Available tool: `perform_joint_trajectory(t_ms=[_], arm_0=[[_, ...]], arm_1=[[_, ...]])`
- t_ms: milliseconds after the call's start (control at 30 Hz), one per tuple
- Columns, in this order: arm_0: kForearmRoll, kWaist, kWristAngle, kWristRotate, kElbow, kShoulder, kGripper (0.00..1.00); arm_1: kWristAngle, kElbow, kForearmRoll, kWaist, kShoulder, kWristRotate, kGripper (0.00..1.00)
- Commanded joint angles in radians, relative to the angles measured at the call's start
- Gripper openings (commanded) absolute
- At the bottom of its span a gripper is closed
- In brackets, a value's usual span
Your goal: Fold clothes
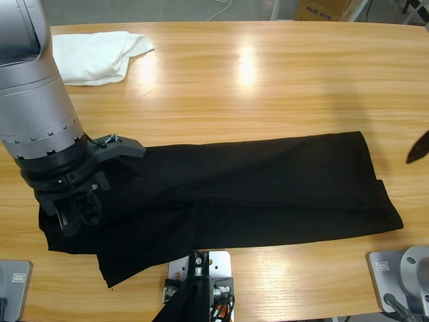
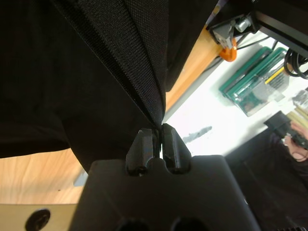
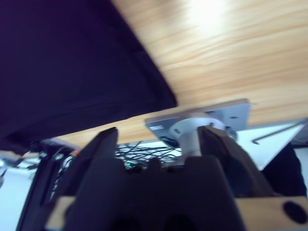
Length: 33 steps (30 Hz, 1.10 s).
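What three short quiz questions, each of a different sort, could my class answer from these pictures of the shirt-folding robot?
1. True or false: the left end effector is shut on the black T-shirt.
2. The white garment lies: A) on the black T-shirt, B) apart from it near the table's far edge, C) in the right end effector.
3. Fill in: the right end effector is ____.

Key: 1 true; 2 B; 3 open, gripping nothing.
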Motion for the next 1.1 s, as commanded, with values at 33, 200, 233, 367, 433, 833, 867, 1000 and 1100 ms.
perform_joint_trajectory(t_ms=[33,200,233,367,433,833,867,1000,1100], arm_0=[[0.146,-0.012,0.002,-0.003,-0.034,0.07,0.0],[0.147,-0.012,0.096,-0.003,-0.104,0.106,0.0],[0.147,-0.013,0.11,-0.003,-0.113,0.117,0.0],[0.147,-0.012,0.173,-0.001,-0.134,0.158,0.0],[0.147,-0.013,0.194,0.003,-0.137,0.159,0.0],[0.146,-0.017,0.205,0.007,-0.167,0.243,0.0],[0.146,-0.018,0.212,0.002,-0.172,0.244,0.0],[0.127,-0.018,0.244,-0.064,-0.187,0.229,0.0],[0.071,-0.018,0.303,-0.134,-0.184,0.219,0.0]], arm_1=[[0.071,0.005,-0.036,0.064,-0.037,-0.024,1.0],[0.089,0.007,-0.056,0.093,-0.026,-0.024,1.0],[0.09,0.007,-0.06,0.097,-0.023,-0.024,1.0],[0.092,0.018,-0.074,0.102,-0.013,-0.024,1.0],[0.142,0.016,-0.077,0.103,-0.021,-0.032,1.0],[0.582,0.032,-0.345,0.569,-0.137,-0.18,0.858],[0.607,0.045,-0.381,0.59,-0.143,-0.18,0.802],[0.623,0.09,-0.47,0.599,-0.176,-0.18,0.784],[0.605,0.108,-0.493,0.599,-0.203,-0.18,0.822]])
